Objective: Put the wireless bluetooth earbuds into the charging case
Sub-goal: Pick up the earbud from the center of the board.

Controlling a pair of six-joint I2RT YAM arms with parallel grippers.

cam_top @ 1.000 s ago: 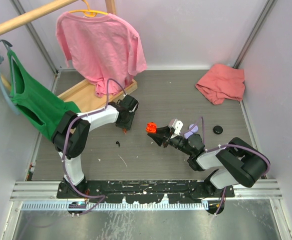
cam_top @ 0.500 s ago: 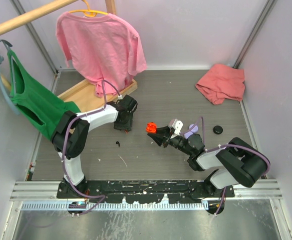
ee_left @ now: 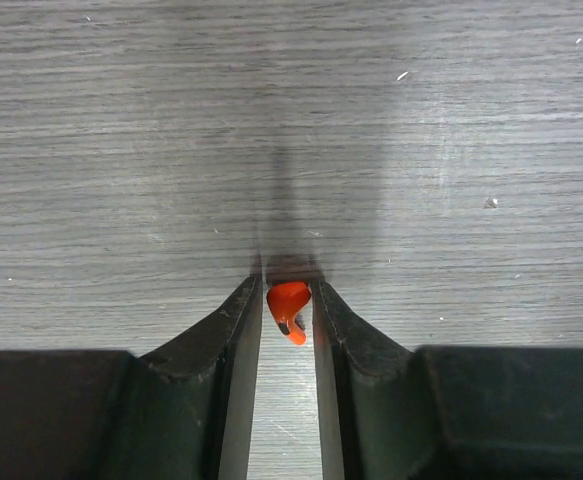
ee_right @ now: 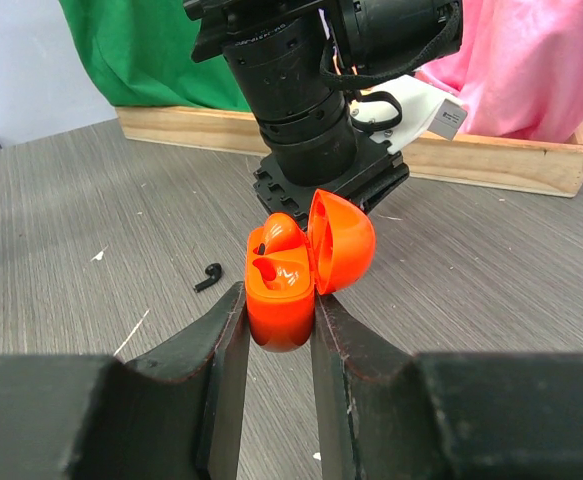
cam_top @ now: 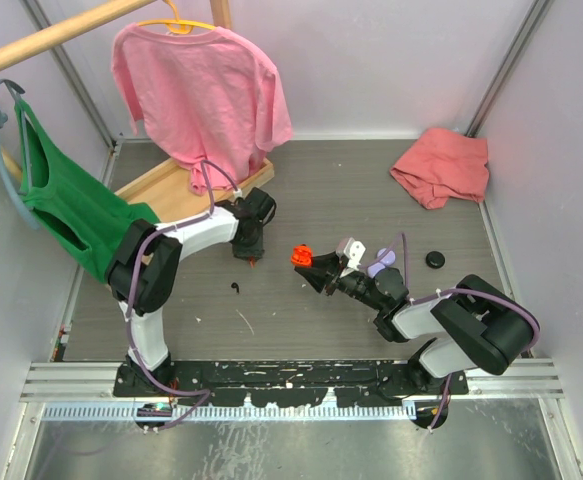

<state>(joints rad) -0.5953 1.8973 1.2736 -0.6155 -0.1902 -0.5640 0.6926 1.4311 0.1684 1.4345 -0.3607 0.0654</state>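
My right gripper [cam_top: 313, 266] [ee_right: 279, 300] is shut on the orange-red charging case [cam_top: 300, 255] [ee_right: 283, 290] and holds it above the table with its lid open. One orange-red earbud [ee_right: 276, 232] sits in the case. My left gripper [cam_top: 250, 252] [ee_left: 286, 290] points down at the table, closing on a second orange-red earbud [ee_left: 288, 306] [cam_top: 254, 262] between its fingertips. It stands just left of the case. A black earbud [cam_top: 235, 288] [ee_right: 208, 277] lies loose on the table, near of the left gripper.
A lilac round case [cam_top: 380, 264] lies by the right arm and a black round case [cam_top: 436, 259] further right. A crumpled pink cloth [cam_top: 441, 167] lies at the back right. A wooden rack base [cam_top: 171, 183] with a pink shirt [cam_top: 199, 90] and a green shirt [cam_top: 66, 205] stands at the back left.
My left gripper has drawn back slightly toward the rack and turned a little, the orange-red earbud staying at its tips. The right gripper and the case have not moved.
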